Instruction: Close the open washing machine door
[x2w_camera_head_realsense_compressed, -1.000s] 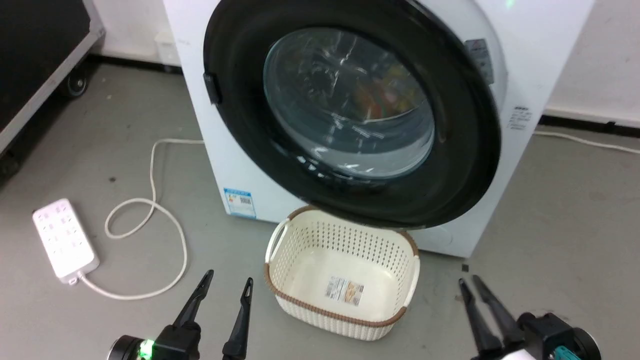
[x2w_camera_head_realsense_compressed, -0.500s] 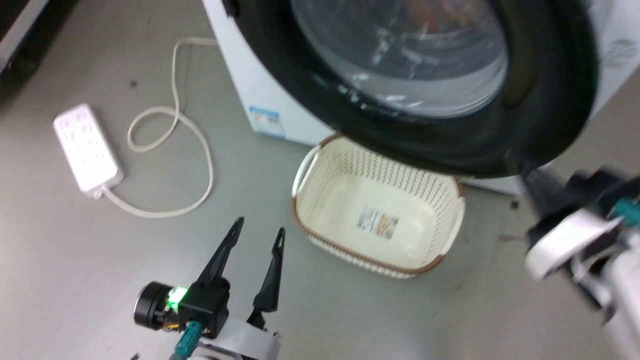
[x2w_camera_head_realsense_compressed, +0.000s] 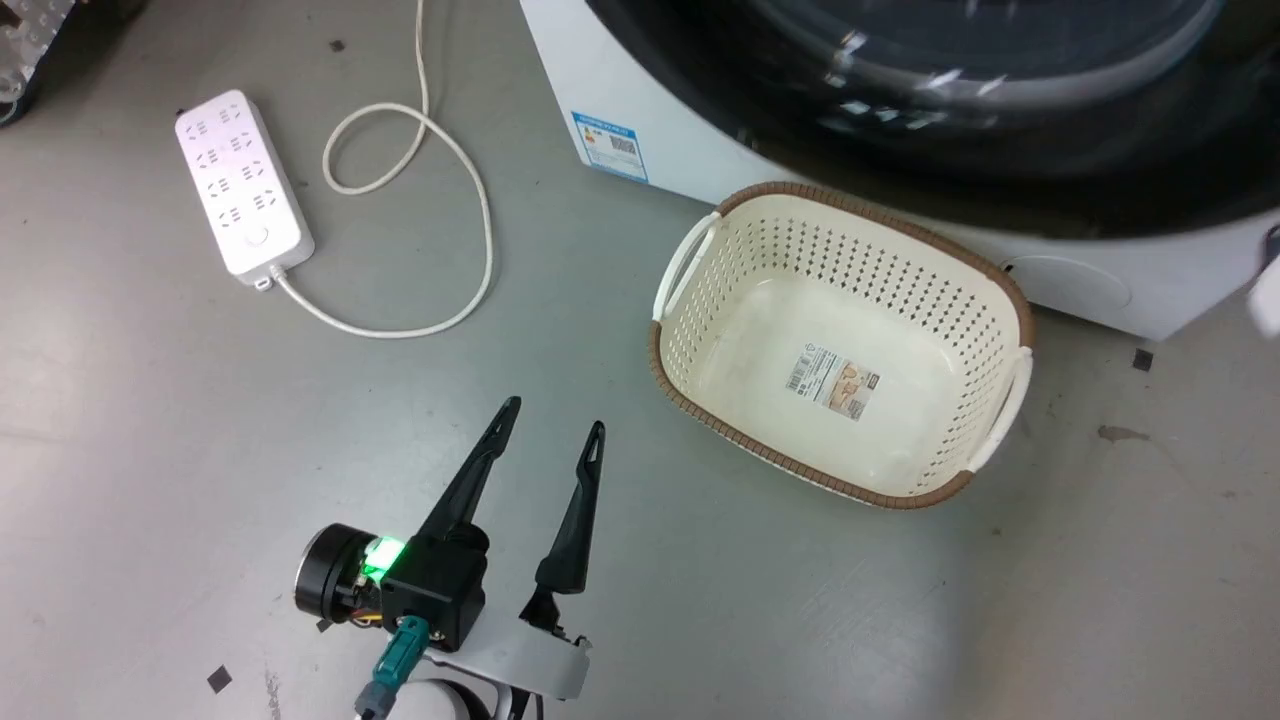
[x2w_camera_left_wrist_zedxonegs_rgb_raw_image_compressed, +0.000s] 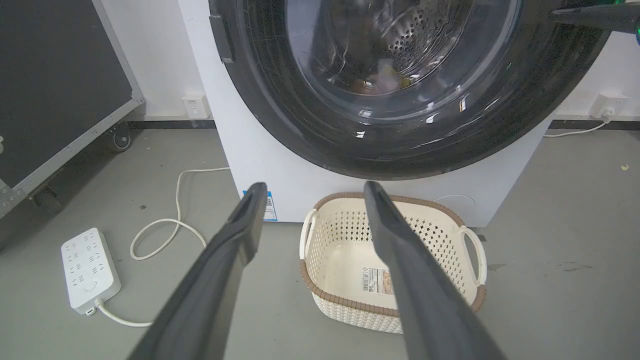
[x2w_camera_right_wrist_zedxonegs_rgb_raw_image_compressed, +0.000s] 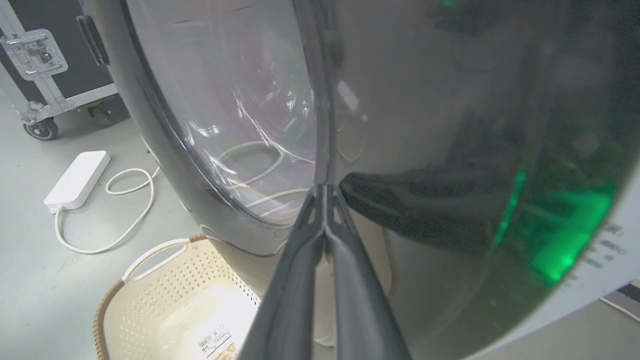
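1. The washing machine door (x2w_camera_left_wrist_zedxonegs_rgb_raw_image_compressed: 280, 125) hangs in front of the white machine body (x2w_camera_left_wrist_zedxonegs_rgb_raw_image_compressed: 240, 150), with its lower rim above the basket (x2w_camera_left_wrist_zedxonegs_rgb_raw_image_compressed: 340, 235). In the left wrist view the hinge-side tab sits on the door's left edge. The door looks mostly swung in. I can't tell if it's seated or latched.
2. The right tool (x2w_camera_right_wrist_zedxonegs_rgb_raw_image_compressed: 325, 192) has its fingers pressed together with nothing between them. The tips touch the door's glossy outer face where glass meets black rim, and the reflection meets them there. My read is that shut fingers make one stiff poker for pushing rather than gripping.
3. The left wrist view puts that contact at the door's upper right rim, well away from the hinge edge. I'd judge leverage there is good.
4. The left tool (x2w_camera_head_realsense_compressed: 553, 418) has its fingers apart and is empty. It sits low over the floor (x2w_camera_head_realsense_compressed: 200, 450), beside the basket and well clear of the door. It's probably parked there to keep out of the swing path, and its camera gets a square view of the door.
5. The basket sits on the floor under the door's lower rim and looks low enough not to block it. The power strip (x2w_camera_head_realsense_compressed: 243, 185) is well off to the side.
6. The next move is a firm inward push until the latch edge seats. The risk is the tips skating on the curved gloss.
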